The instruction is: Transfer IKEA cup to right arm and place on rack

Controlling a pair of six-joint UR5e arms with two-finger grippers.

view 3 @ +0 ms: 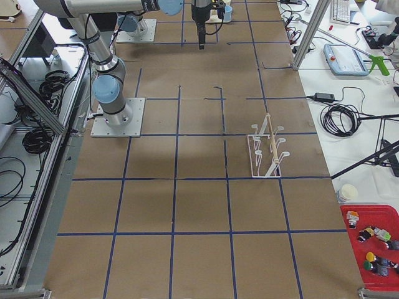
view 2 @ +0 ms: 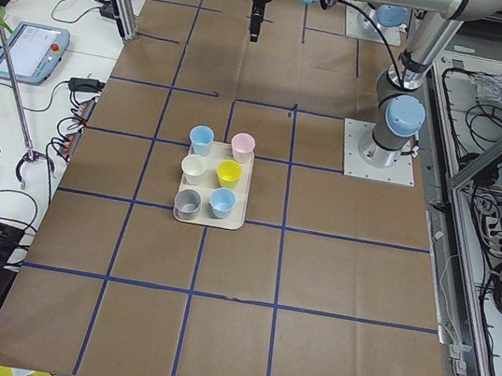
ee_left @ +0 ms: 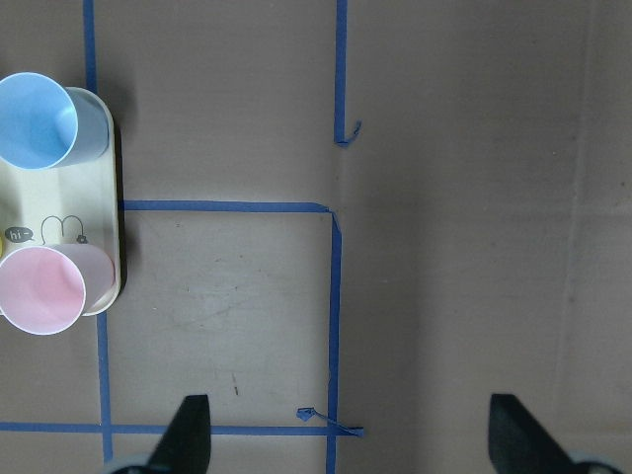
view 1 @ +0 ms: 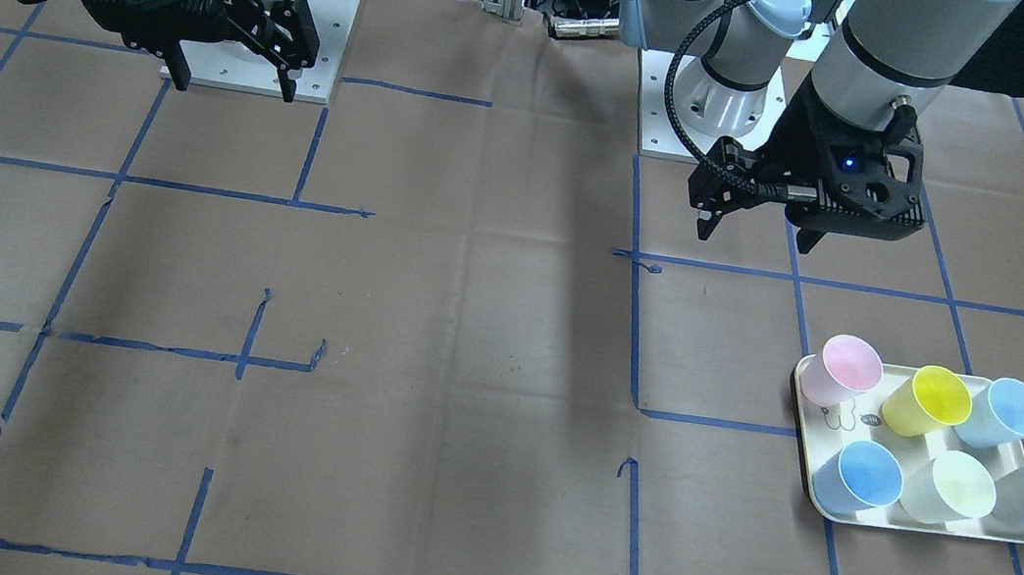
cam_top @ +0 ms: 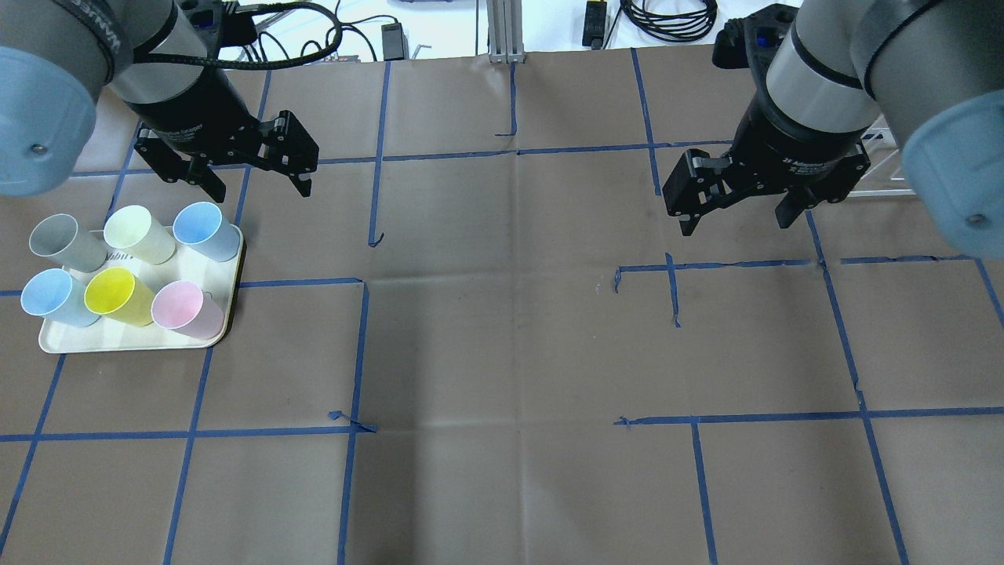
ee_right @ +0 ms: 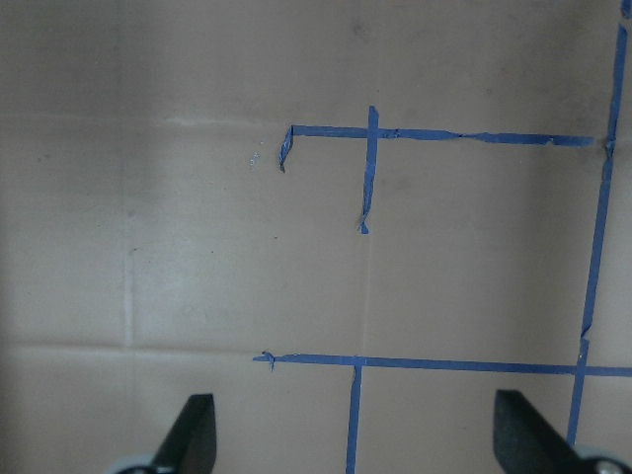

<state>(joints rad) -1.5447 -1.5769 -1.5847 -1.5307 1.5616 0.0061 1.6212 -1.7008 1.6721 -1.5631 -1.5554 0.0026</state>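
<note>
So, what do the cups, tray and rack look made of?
Six pastel tumbler cups: probably matte plastic, given the even colour and lack of glare. Cream rectangular tray: likely matte plastic or melamine, with a rounded moulded rim. White wire rack: seemingly painted metal, judging by its thin rods.

This is a robotics laboratory. A silver-and-pale-blue jointed right arm (view 3: pixel 110 89) and a matching left arm (view 2: pixel 403 116) each stand on a white square metal base plate (view 3: pixel 138 129). The plates sit on a large table covered in brown paper (cam_top: pixel 502 329), which is marked into a grid with blue tape lines (cam_top: pixel 362 353). Silver aluminium-profile posts (cam_top: pixel 503 31) stand at the table's edges. White side benches (view 2: pixel 8 104) carry a grey tablet-shaped control pendant with a red button (view 2: pixel 28 51) and coiled black cables (view 3: pixel 340 118).
</note>
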